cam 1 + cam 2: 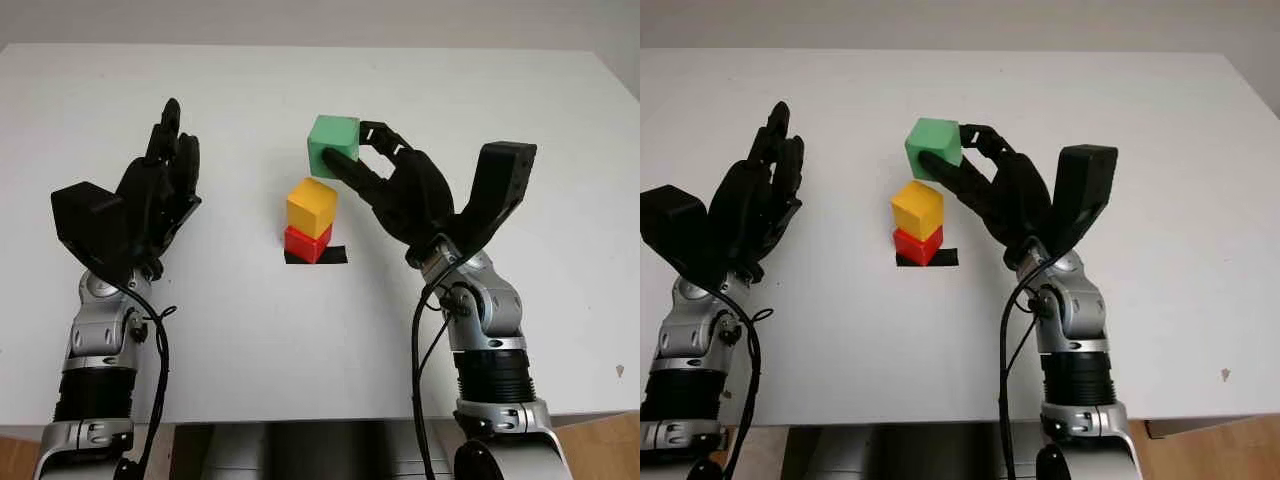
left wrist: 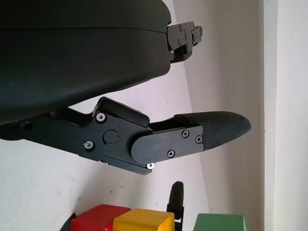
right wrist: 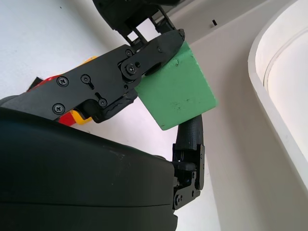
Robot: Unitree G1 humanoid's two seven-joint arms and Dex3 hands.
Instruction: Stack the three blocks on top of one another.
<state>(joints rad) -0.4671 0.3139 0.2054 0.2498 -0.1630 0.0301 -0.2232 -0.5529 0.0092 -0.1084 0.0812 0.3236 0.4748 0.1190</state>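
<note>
There are three blocks: one green, one yellow and one red. There are two black robot hands.

The red block [image 1: 306, 242] sits on the white table [image 1: 520, 100], on a small strip of black tape [image 1: 335, 255]. The yellow block [image 1: 311, 207] sits right on top of the red one, and its corners nearly line up with it. That makes a short tower, two blocks tall, standing straight up in the middle of the table.

The green block [image 1: 333, 144] is up in the air, above the tower and a bit behind it. It touches neither of the other blocks. It is tipped a little, not flat like the two below.

The right hand [image 1: 385, 175] has the green block. Its fingers [image 3: 159, 48] are closed on it, one pressing on one side and another [image 3: 191, 134] on the other side, so the block is pinched between them.

The left hand [image 1: 160, 185] is open and holds nothing. It is over the table, well to the left of the tower.
</note>
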